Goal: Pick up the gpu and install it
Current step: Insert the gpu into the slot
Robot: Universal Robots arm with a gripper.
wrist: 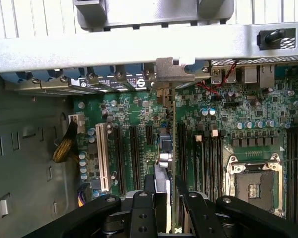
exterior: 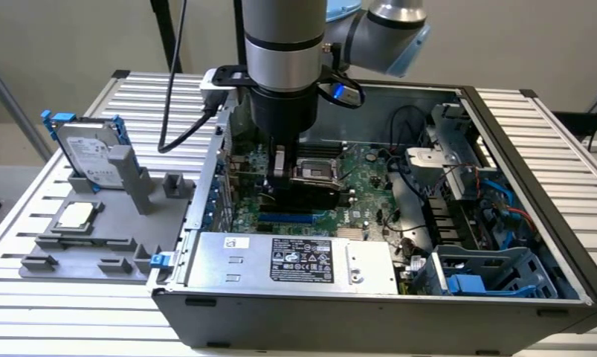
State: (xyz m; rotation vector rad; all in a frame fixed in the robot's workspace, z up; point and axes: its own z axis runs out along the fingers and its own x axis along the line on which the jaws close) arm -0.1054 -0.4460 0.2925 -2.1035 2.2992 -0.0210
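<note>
The arm (exterior: pixel 283 59) reaches down into the open computer case (exterior: pixel 378 320), which lies on its side on the desk (exterior: pixel 70 320). The jaws are clamped on the gpu (exterior: pixel 308 197), one finger (wrist: pixel 151 208) on each flat face of the card. Inside the case, the gpu (wrist: pixel 172 124) stands on edge over the motherboard (wrist: pixel 228 119), in line with the row of expansion slots and beside the empty processor socket (wrist: pixel 253 186). Its silver end bracket (wrist: pixel 173 72) sits at the rear wall of the case. Whether the card is fully seated in a slot cannot be told. Outside the case, on a grey holder (exterior: pixel 90 253) just beside it, rest a hard drive (exterior: pixel 90 152) and a small square chip (exterior: pixel 75 216).
</note>
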